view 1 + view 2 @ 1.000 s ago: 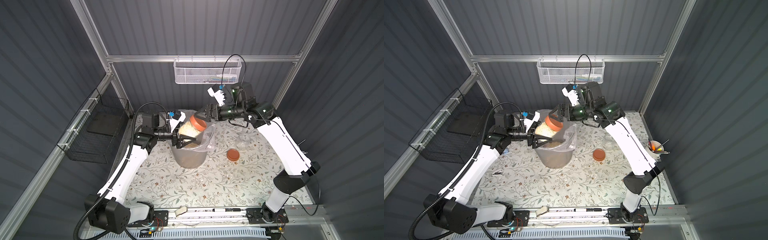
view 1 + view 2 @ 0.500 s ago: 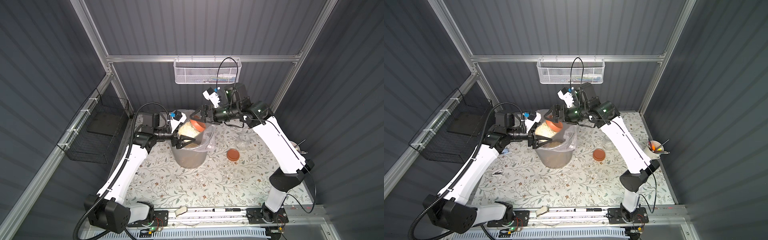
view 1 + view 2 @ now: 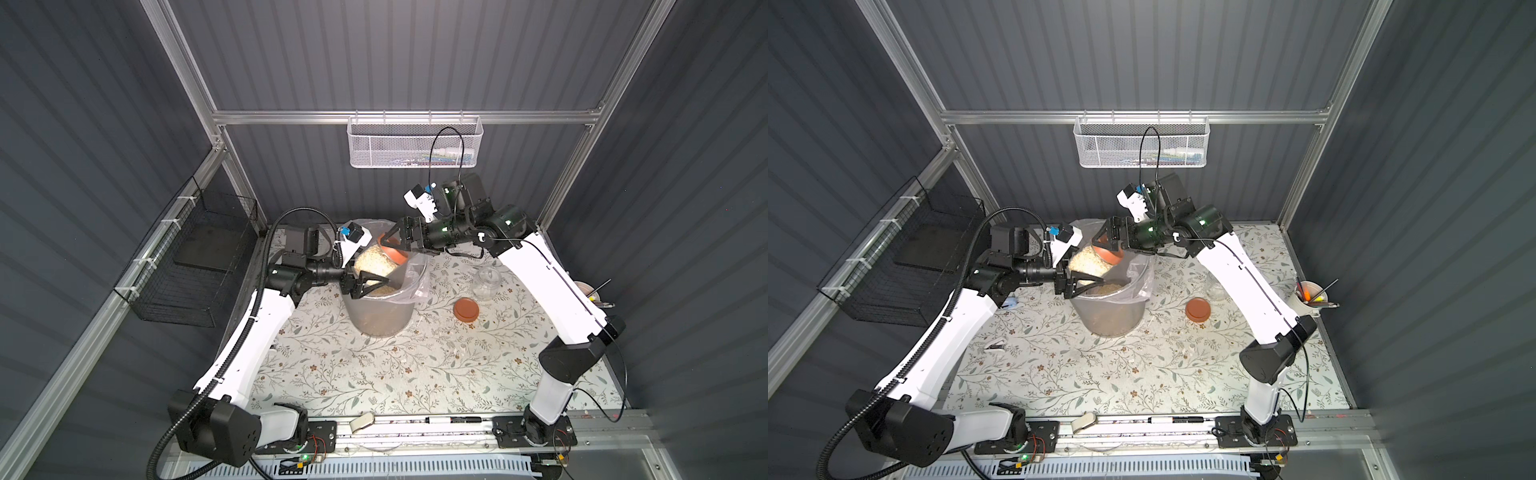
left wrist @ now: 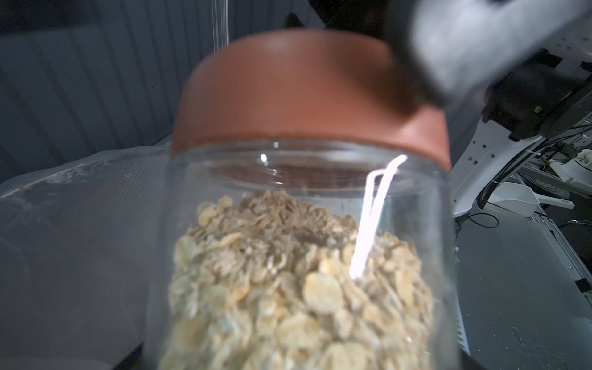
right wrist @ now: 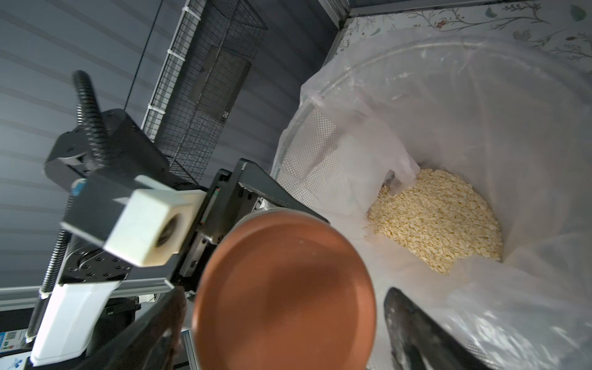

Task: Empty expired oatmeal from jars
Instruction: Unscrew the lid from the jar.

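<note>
A clear glass jar point(image 3: 371, 266) point(image 3: 1084, 264) of oatmeal point(image 4: 288, 272) hangs tilted over the grey plastic-lined bin point(image 3: 380, 322) point(image 3: 1108, 322), with my left gripper point(image 3: 376, 279) point(image 3: 1089, 281) shut on its body. Its terracotta lid point(image 3: 395, 252) point(image 4: 304, 93) point(image 5: 285, 294) is still on. My right gripper point(image 3: 394, 244) point(image 3: 1104, 245) point(image 5: 283, 296) is open, one finger on each side of that lid with small gaps. More oatmeal point(image 5: 439, 221) lies in the bin. A second jar point(image 3: 487, 282) point(image 3: 1217, 289), empty and open, stands right of the bin beside its loose lid point(image 3: 466, 309) point(image 3: 1198, 309).
A white cup of pens point(image 3: 1308, 297) stands at the table's right edge. A black wire basket point(image 3: 195, 266) hangs on the left wall and a white mesh basket point(image 3: 415, 143) on the back wall. A marker point(image 3: 436, 419) lies on the front rail.
My right gripper has moved left, from beside the lid to around it. The left arm and the jar have stayed where they were.
</note>
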Robot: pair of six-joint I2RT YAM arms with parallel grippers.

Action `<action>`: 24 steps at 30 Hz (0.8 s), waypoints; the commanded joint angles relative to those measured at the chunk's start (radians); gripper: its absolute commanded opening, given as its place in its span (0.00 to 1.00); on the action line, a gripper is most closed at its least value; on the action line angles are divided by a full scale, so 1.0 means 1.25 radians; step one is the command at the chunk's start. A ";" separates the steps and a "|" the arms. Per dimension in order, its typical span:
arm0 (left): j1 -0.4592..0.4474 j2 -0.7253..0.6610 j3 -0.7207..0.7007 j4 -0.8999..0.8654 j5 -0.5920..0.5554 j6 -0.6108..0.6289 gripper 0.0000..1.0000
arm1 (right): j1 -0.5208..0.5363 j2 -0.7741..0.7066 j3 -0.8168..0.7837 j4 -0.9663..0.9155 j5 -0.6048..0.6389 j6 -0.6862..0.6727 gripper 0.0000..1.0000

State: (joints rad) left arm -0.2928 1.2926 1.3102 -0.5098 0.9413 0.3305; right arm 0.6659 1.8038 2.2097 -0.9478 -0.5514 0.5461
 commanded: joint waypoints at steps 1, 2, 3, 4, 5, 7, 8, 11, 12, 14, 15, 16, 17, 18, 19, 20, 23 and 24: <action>0.000 -0.036 0.045 0.070 0.053 0.015 0.00 | -0.010 0.001 -0.010 -0.026 0.026 -0.014 0.93; 0.000 -0.037 0.043 0.071 0.054 0.015 0.00 | -0.013 0.000 -0.012 -0.021 0.024 -0.012 0.93; 0.000 -0.038 0.043 0.074 0.056 0.013 0.00 | -0.015 -0.001 -0.014 -0.016 0.023 -0.011 0.93; 0.000 -0.036 0.043 0.076 0.057 0.012 0.00 | -0.015 0.000 -0.011 -0.013 0.020 -0.011 0.92; 0.000 -0.035 0.043 0.076 0.058 0.012 0.00 | -0.016 0.003 -0.006 -0.013 0.015 -0.010 0.91; 0.000 -0.035 0.045 0.074 0.058 0.013 0.00 | -0.015 0.007 -0.001 -0.009 0.006 -0.010 0.86; 0.000 -0.035 0.046 0.072 0.057 0.014 0.00 | -0.016 0.008 0.001 -0.010 0.005 -0.016 0.84; 0.000 -0.035 0.043 0.071 0.052 0.017 0.00 | -0.016 0.012 0.003 -0.025 -0.005 -0.052 0.73; 0.000 -0.034 0.045 0.072 0.054 0.016 0.00 | -0.015 0.012 0.002 -0.033 -0.009 -0.067 0.70; 0.000 -0.034 0.047 0.072 0.055 0.015 0.00 | -0.016 0.012 0.001 -0.046 -0.016 -0.094 0.65; 0.000 -0.034 0.047 0.070 0.056 0.015 0.00 | -0.015 0.011 0.000 -0.052 -0.014 -0.110 0.63; 0.000 -0.035 0.048 0.072 0.057 0.014 0.00 | -0.015 0.008 -0.001 -0.061 -0.010 -0.128 0.61; 0.000 -0.035 0.049 0.072 0.057 0.014 0.00 | -0.015 0.005 -0.001 -0.068 -0.010 -0.144 0.60; 0.000 -0.036 0.051 0.070 0.060 0.014 0.00 | -0.016 -0.002 -0.003 -0.074 -0.009 -0.168 0.59; 0.000 -0.035 0.051 0.068 0.062 0.015 0.00 | -0.016 -0.011 -0.012 -0.077 -0.005 -0.197 0.58; 0.000 -0.036 0.051 0.067 0.064 0.015 0.00 | -0.015 -0.019 -0.020 -0.082 0.005 -0.225 0.58; 0.000 -0.033 0.053 0.064 0.090 0.012 0.00 | -0.016 -0.051 -0.052 -0.093 0.033 -0.364 0.57; 0.001 -0.031 0.054 0.065 0.106 0.009 0.00 | -0.016 -0.062 -0.067 -0.090 0.035 -0.413 0.56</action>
State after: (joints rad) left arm -0.2943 1.2926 1.3102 -0.5198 0.9600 0.3412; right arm 0.6521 1.7561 2.1712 -0.9642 -0.5762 0.2443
